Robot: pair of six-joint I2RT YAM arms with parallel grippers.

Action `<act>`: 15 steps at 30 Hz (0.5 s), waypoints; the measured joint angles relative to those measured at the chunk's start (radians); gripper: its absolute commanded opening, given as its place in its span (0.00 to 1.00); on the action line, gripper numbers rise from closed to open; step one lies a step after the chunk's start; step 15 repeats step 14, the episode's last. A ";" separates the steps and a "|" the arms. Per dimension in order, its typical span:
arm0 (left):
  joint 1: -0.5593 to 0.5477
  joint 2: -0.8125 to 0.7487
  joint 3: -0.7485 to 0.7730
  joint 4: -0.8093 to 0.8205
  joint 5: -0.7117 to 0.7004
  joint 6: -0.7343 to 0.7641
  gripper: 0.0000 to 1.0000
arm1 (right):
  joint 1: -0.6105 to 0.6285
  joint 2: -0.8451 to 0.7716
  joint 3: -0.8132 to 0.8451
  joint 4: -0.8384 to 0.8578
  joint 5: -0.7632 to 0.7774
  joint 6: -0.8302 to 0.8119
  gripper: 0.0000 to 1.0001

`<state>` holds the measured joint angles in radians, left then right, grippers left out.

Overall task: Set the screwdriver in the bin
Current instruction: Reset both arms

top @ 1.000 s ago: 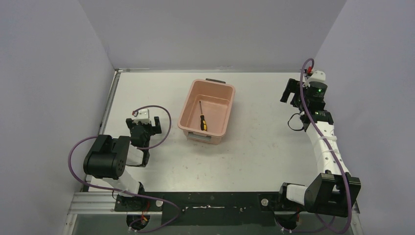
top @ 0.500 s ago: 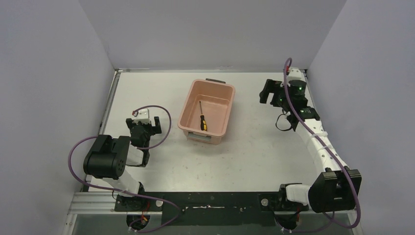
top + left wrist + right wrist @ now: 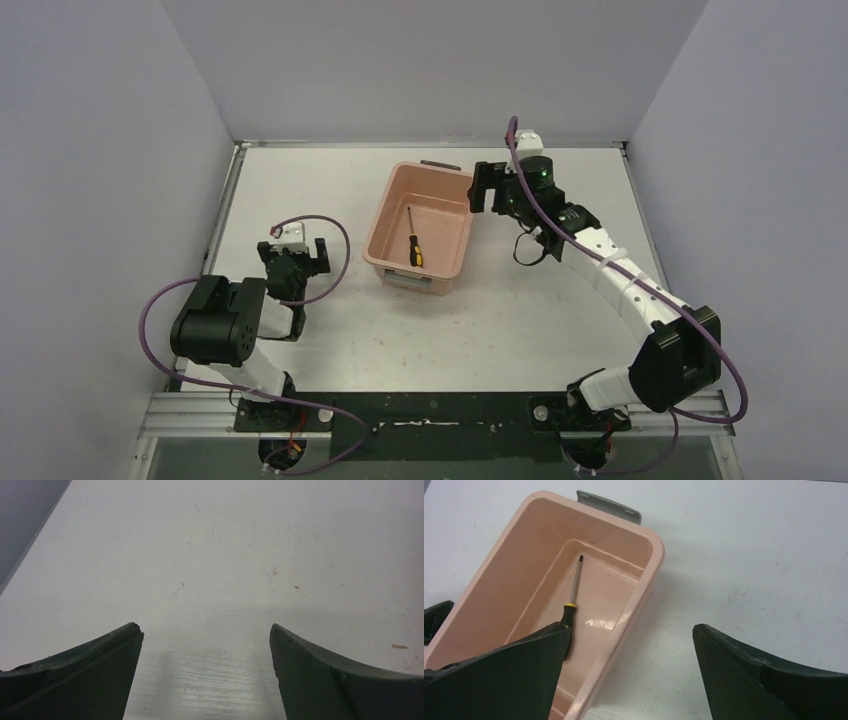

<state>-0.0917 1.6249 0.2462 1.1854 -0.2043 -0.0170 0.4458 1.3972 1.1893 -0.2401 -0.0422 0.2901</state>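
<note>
- A white, faintly scuffed tabletop (image 3: 530, 320) is seen, boxed in by plain pale walls (image 3: 430, 60).
- The bin (image 3: 384, 215) is set mid-tabletop. It is glossy salmon-pink moulded plastic with rounded corners and a rolled rim, and a grey handle (image 3: 609, 506) is fitted at its far short end.
- The screwdriver (image 3: 412, 238) is found lying flat on the bin's floor, its thin dark shaft pointed to the far end and its yellow-and-black handle to the near end. As things lie, the task is judged done.
- The right pincer (image 3: 484, 188) is held just off the bin's far right corner, jaws spread wide and nothing gripped, presumably because nothing is left to carry.
- The left pincer (image 3: 206, 630) is parked well to the bin's left, low over bare tabletop, jaws apart and empty. It is judged to be out of the way there.
</note>
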 measured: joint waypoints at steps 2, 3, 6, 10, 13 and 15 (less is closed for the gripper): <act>0.000 0.000 0.000 0.000 0.000 0.000 0.97 | -0.002 0.001 0.000 0.000 0.038 0.010 1.00; 0.000 0.000 0.000 0.000 0.000 0.000 0.97 | -0.006 0.001 0.000 0.001 0.054 0.011 1.00; 0.000 0.000 0.000 0.000 0.000 0.000 0.97 | -0.008 0.001 0.000 0.002 0.097 0.013 1.00; 0.000 0.000 0.000 0.000 0.000 0.000 0.97 | -0.008 -0.012 -0.010 0.008 0.146 0.014 1.00; 0.000 0.000 0.000 0.000 0.000 0.000 0.97 | -0.008 -0.038 -0.029 0.011 0.178 0.014 1.00; 0.000 0.000 0.000 0.000 0.000 0.000 0.97 | -0.008 -0.049 -0.036 0.014 0.187 0.014 1.00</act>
